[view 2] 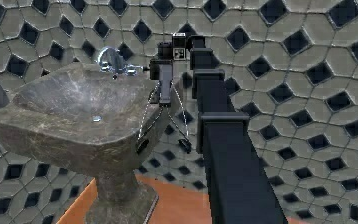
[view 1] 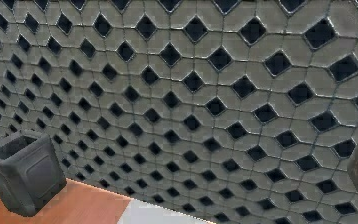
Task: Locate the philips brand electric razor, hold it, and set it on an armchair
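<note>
Hexagon-tiled wall (view 2: 307,80) is recorded behind a stone pedestal sink (view 2: 77,110) at left, with a chrome tap (view 2: 115,65) at its far rim. The gripper (view 2: 163,135) is placed at the sink's right rim, fingers pointed down. The jaw state cannot be told, nor whether anything is held. The razor cannot be made out; it is judged to lie at the basin, left of the fingers, long axis undetermined. A dark bin (view 1: 22,175) is noted on the floor.

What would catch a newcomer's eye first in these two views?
A wall of grey tiles with dark diamond openings backs both views. In the arm side view a stone pedestal basin stands at left, the dark arm rising right of it, its gripper near the rim.
</note>
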Controlling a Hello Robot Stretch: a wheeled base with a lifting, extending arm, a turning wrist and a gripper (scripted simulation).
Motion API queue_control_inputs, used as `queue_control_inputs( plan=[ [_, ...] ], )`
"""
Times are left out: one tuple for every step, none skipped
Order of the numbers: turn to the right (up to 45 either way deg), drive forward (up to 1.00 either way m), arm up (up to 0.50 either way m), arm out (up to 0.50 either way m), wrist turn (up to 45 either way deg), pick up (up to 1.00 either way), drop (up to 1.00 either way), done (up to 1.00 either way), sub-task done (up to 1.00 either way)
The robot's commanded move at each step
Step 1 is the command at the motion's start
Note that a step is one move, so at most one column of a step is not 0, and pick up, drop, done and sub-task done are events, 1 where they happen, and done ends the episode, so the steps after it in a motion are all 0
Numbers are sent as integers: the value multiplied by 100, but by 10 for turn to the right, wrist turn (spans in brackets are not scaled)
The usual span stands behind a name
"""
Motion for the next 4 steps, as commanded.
queue_control_inputs(
  plan=[
    [0,0,0,0,450,0,0,0,0],
    [0,0,0,0,450,0,0,0,0],
    [0,0,0,0,450,0,0,0,0],
    [0,0,0,0,240,0,0,0,0]
  ],
)
